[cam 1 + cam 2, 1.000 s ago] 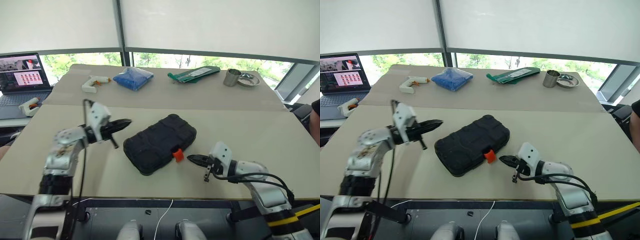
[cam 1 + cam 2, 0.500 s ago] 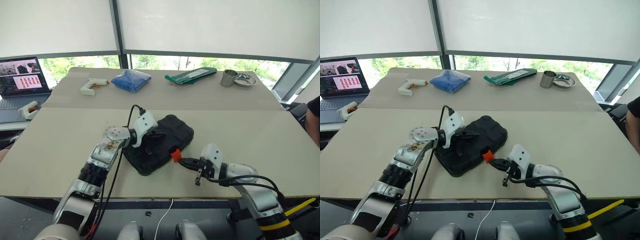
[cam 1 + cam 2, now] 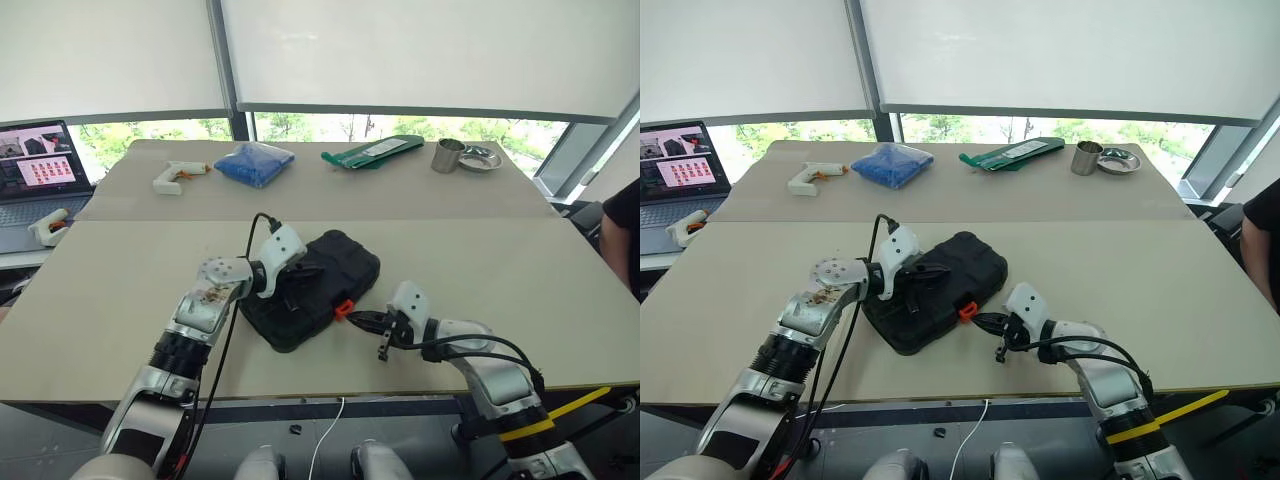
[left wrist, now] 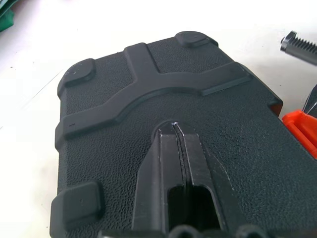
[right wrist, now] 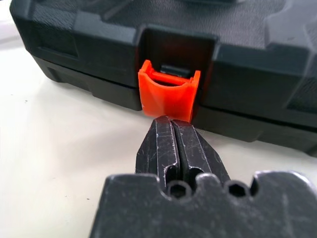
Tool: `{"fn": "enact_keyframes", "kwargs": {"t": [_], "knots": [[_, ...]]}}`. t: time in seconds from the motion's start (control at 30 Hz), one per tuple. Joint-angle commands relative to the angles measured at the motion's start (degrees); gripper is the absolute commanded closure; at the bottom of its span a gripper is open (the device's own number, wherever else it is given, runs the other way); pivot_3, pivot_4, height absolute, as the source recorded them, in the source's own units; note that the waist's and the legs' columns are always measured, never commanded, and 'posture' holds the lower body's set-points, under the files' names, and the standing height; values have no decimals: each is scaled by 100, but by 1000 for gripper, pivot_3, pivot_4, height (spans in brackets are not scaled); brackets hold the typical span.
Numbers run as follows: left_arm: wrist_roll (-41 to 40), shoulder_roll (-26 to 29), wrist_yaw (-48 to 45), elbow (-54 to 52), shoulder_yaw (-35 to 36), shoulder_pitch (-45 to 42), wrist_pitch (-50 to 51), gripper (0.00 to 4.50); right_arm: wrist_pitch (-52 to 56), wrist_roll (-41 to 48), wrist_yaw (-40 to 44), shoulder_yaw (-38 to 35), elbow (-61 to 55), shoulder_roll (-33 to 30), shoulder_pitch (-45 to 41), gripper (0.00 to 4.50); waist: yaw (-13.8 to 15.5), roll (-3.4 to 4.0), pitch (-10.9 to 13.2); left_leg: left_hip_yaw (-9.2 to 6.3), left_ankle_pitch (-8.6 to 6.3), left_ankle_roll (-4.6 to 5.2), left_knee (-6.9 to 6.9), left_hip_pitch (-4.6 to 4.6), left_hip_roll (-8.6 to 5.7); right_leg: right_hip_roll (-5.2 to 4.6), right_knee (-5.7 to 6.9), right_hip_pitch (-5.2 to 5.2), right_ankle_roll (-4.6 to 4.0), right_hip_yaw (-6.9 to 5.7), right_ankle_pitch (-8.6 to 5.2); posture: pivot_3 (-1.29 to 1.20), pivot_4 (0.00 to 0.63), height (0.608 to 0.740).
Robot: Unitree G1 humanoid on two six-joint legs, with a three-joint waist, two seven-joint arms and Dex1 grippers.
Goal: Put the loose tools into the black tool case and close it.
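Right wrist view: closed right tool (image 5: 172,130) at orange latch (image 5: 167,90).

My left gripper (image 3: 312,272) lies over the black tool case (image 3: 340,262), so the lid beneath my closed fingers (image 4: 174,148) is hidden from the head views. The case is shut, and I cannot see what lies inside it. In my left wrist view the case runs off the edge at 6 o'clock, and the orange latch (image 4: 301,130) is cut at 3 o'clock. Whether my right gripper (image 5: 174,130) touches the latch I cannot tell. At 9 o'clock in the head views the laptop (image 3: 35,172) is cropped, its screen too small to read. At 3 o'clock a person's sleeve (image 3: 622,235) is cut off.
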Motion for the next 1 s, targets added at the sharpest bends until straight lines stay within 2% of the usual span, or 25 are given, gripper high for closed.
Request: {"fn": "enact_keyframes", "kwargs": {"t": [0.03,0.4,0.5,0.6,0.73,0.87,1.0], "knots": [[137,30,-58,288,-305,315,392,4500,-156,265,-38,-164,-231,256,-292,4452,-6,0,0,-2,0,0,0,0,1,5,0,0,-2,3,1,0,150,740],[108,72,-133,236,-370,539,655,4500,406,617,46,-311,-857,281,-539,4452,-77,24,-24,-25,0,0,-7,23,9,36,10,2,-20,20,7,0,150,740],[96,66,-112,234,-362,562,669,4500,362,459,60,-177,-699,287,-562,4452,-51,31,-47,-24,-1,-1,-14,23,7,36,7,2,-24,19,1,0,150,740],[64,81,-77,179,-332,593,720,4500,255,305,137,-75,-616,156,-516,4452,-26,30,-53,-21,-1,-1,-19,21,5,34,0,2,-23,18,-4,0,150,740],[0,160,-65,44,-257,695,771,4500,546,658,238,-339,-1057,-73,-293,4452,5,31,-54,-21,-2,0,-22,18,4,32,-1,-3,-24,21,-4,0,150,740],[-28,194,-54,-9,-245,767,762,4500,837,716,295,-303,-1277,-339,15,4452,6,28,-58,-22,-2,0,-26,22,6,33,-2,-1,-29,21,-9,0,150,740],[-60,183,-34,-54,-256,790,784,4500,862,448,70,-99,-887,-225,-52,4452,-2,30,-59,-22,-3,0,-29,27,8,35,1,-3,-47,21,-19,0,150,740]]}}
